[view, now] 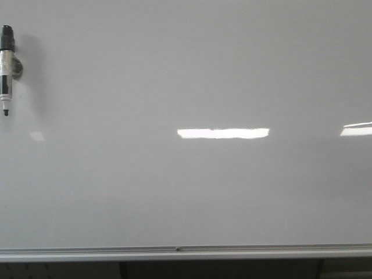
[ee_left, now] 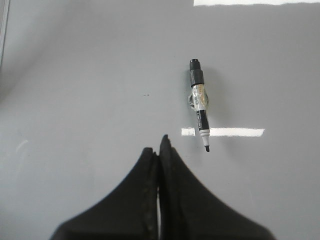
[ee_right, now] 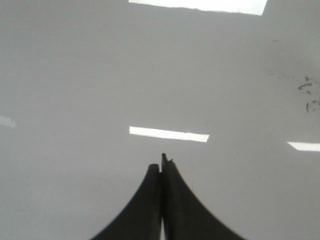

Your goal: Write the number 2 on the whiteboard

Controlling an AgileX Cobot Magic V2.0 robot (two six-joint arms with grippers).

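A: Any text legible?

B: None. A label is carried on the marker (view: 6, 68) barrel, hung at the far left of the whiteboard (view: 186, 192); print is seen as a white line on a black band in the left wrist view (ee_left: 200, 111), but it is too small and blurred to be read.

A: Digits on the board?

B: No digit is seen. Only faint dark smudges (ee_right: 307, 92) are shown in the right wrist view; nothing is formed that can be read as a character.
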